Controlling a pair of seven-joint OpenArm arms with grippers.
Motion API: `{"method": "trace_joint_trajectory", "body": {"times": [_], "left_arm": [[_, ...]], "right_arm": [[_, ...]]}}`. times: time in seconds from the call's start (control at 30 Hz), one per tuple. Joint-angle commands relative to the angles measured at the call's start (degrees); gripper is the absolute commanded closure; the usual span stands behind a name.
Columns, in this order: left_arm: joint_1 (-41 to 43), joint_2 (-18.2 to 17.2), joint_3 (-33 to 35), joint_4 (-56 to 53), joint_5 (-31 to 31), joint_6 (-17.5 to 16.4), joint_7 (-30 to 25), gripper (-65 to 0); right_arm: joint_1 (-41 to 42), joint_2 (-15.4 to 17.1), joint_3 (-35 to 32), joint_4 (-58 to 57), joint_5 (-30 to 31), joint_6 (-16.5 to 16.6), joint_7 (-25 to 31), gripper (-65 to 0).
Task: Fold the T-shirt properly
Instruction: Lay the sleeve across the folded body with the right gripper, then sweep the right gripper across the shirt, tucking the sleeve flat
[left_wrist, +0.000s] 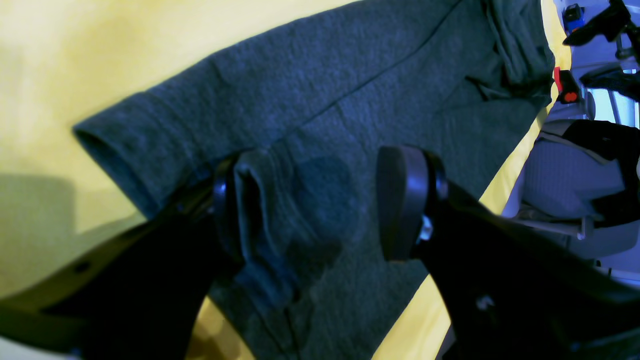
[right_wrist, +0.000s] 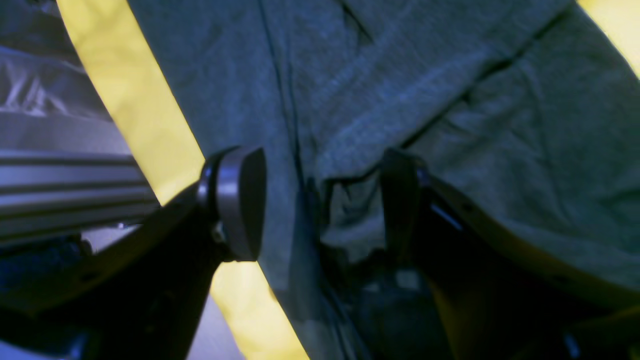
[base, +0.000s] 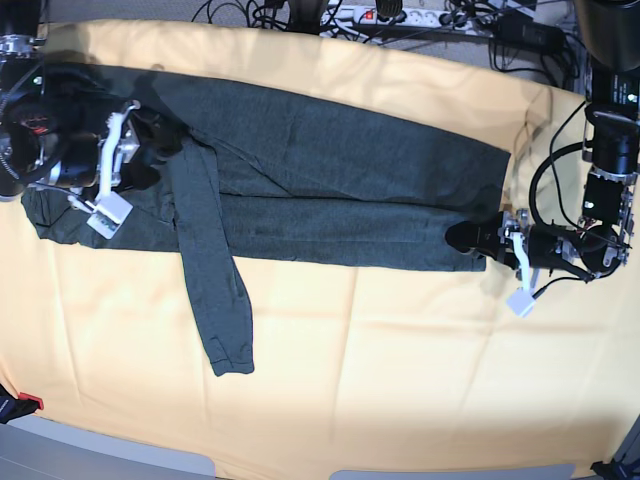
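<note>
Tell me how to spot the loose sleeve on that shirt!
Find the yellow cloth covering the table, then the dark shirt stretched sideways across its upper half. Near the shirt's left end, one sleeve hangs down toward the front edge. It is the only part pointing downward, ending in a cuff on bare yellow.

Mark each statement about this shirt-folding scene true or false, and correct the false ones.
1. The T-shirt lies on a yellow cloth. True.
2. One sleeve hangs down across the shirt's lower edge onto the cloth. True.
3. The left claw is closed tight on nothing. False: its jaws stand apart with shirt fabric between them.
4. The shirt carries a large white print. False: it is plain dark knit.
5. The right claw sits at the shirt's end on the base view's left. True.
6. The shirt is rolled into a ball. False: it is spread out long and flat.
</note>
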Motion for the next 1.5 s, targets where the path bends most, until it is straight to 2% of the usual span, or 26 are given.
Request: {"method": "trace_joint_trajectory", "body": {"times": [0.0,0.1,0.17,0.2,0.27,0.37,0.43,0.47,0.57,0.7,0.9,1.03,1.17,1.37,1.43,1.47], "left_arm": [[-1.7,-0.9,-0.6,0.7,-1.4,-0.4,-0.4,-37.5],[-1.7,-0.9,-0.6,0.7,-1.4,-0.4,-0.4,-37.5],[-1.7,-0.9,-0.6,0.7,-1.4,-0.4,-0.4,-37.5],[-1.7,-0.9,-0.6,0.7,-1.4,-0.4,-0.4,-37.5],[-1.7,-0.9,-0.6,0.7,-1.4,-0.4,-0.4,-37.5],[-1.8,-0.9,-0.6,0.7,-1.4,-1.2,-0.5,-37.5],[-1.7,-0.9,-0.6,0.7,-1.4,-1.4,-0.4,-37.5],[-1.7,-0.9,-0.6,0.7,-1.4,-1.4,-0.4,-37.5],[-1.7,-0.9,-0.6,0.7,-1.4,-1.4,-0.4,-37.5],[-1.7,-0.9,-0.6,0.7,-1.4,-1.4,-0.4,-37.5],[-1.7,-0.9,-0.6,0.7,-1.4,-1.4,-0.4,-37.5],[-1.7,-0.9,-0.6,0.7,-1.4,-1.4,-0.4,-37.5],[-1.7,-0.9,-0.6,0.7,-1.4,-1.4,-0.5,-37.5],[-1.7,-0.9,-0.6,0.7,-1.4,-1.4,-0.4,-37.5],[-1.7,-0.9,-0.6,0.7,-1.4,-1.4,-0.5,-37.5],[-1.7,-0.9,-0.6,0.7,-1.4,-1.4,-0.4,-37.5]], "right_arm": [[0.8,2.4,0.5,0.9,2.8,0.1,0.7,-37.9],[0.9,5.3,0.5,0.9,7.9,0.1,0.7,-37.8],[0.9,5.6,0.5,0.8,7.9,0.1,0.7,-37.7],[1.0,5.4,0.5,0.8,6.1,0.1,3.6,-37.7],[2.3,3.1,0.5,0.7,-1.6,0.1,10.4,-37.7],[5.4,-2.0,0.5,-0.2,-16.0,0.1,21.4,-37.7],[7.7,-5.2,0.5,-2.3,-22.2,0.1,26.9,-37.7],[9.1,-6.6,0.5,-3.8,-24.3,-1.0,28.0,-37.7],[13.8,-10.1,0.5,-10.9,-27.7,-4.8,28.7,-37.7],[20.2,-13.9,0.5,-25.4,-27.6,-6.1,28.6,-37.7],[29.6,-16.9,0.5,-46.3,-21.5,-2.7,25.9,-37.7],[34.3,-19.2,0.5,-55.3,-21.4,-2.2,26.0,-37.7],[36.2,-22.2,0.5,-58.7,-22.2,-0.8,26.0,-37.7],[36.2,-25.7,0.3,-58.7,-28.1,0.1,26.5,-37.3],[36.2,-25.6,0.4,-58.7,-28.1,0.1,27.8,-33.0],[36.2,-25.4,0.4,-58.7,-28.1,0.1,28.6,-28.5]]}}
